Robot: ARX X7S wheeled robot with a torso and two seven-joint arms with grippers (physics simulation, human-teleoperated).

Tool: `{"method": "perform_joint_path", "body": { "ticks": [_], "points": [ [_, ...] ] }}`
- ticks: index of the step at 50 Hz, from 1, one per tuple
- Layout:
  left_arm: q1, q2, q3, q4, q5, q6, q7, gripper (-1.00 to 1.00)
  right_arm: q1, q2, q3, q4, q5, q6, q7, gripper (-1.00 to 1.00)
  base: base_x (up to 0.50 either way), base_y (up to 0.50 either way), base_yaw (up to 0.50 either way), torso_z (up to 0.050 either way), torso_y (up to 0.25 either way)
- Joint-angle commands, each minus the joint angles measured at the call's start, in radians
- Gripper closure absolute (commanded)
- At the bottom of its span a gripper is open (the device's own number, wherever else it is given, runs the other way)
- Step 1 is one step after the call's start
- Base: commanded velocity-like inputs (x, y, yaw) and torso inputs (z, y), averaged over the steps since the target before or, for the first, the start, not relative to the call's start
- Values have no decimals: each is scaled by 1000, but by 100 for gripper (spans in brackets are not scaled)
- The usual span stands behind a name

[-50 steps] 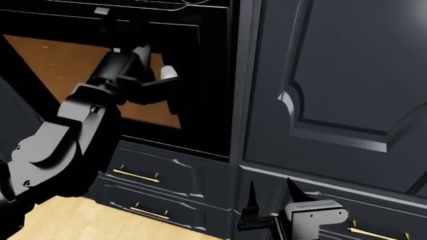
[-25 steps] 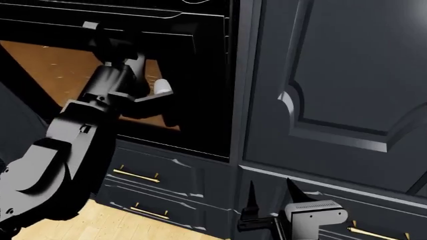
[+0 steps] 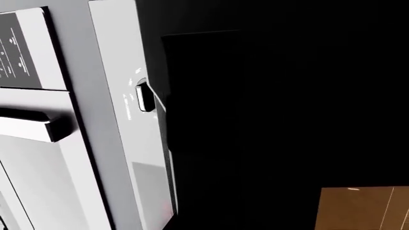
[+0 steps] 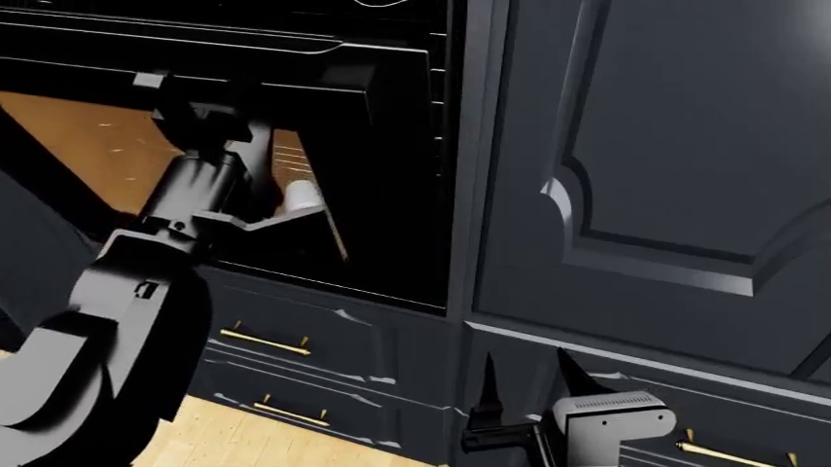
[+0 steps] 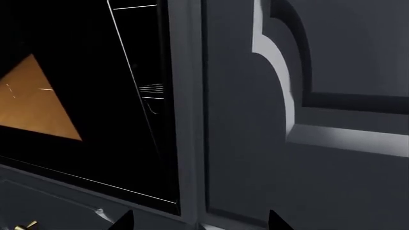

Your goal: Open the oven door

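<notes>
**Oven door ajar, left arm at its top edge**

Door first, as the head view has it: the oven door [image 4: 377,185] is a glossy black panel tilted outward from the top, hinged along its lower edge above the navy drawers [image 4: 292,341] with brass handles. Its glass mirrors the orange-brown floor. The left gripper [image 4: 208,102] reaches up to the door's upper edge, and a pale rounded part of the wrist sits just below it against the glass. The fingertips are lost against the black of the door, so I cannot tell whether the jaws are clamped or apart. The right gripper [image 4: 526,375] hangs low at the bottom of the view, well apart from the oven, with two dark pointed fingers [image 4: 489,384] spread and nothing between them. To the right of the oven stands a tall navy cabinet door [image 4: 663,156] with a raised panel.

Left wrist view: the pale metal inner edge [image 3: 137,124] of the door runs down the picture, with one small slot in it, and the grey control panel [image 3: 28,52] lies beside it. The rest is black glass with a corner of reflected floor. The gripper's fingers do not show here.

Right wrist view: the oven's side and the gap beside the door show, next to the cabinet's raised moulding. Two dark fingertips [image 5: 124,221] sit apart at the edge, holding nothing.
</notes>
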Motion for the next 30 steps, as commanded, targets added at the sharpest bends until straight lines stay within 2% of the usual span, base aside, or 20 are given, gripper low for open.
{"method": "perform_joint_path", "body": {
  "ticks": [1, 30],
  "points": [
    [25, -37, -44, 49, 41, -40, -42, 100, 0, 1, -3, 3, 0, -5, 3, -100, 0, 0, 4, 0, 0],
    [136, -93, -51, 119, 89, -87, -137, 100, -2, 6, -12, 2, -1, -8, 12, -100, 0, 1, 2, 0, 1]
  ]
}}
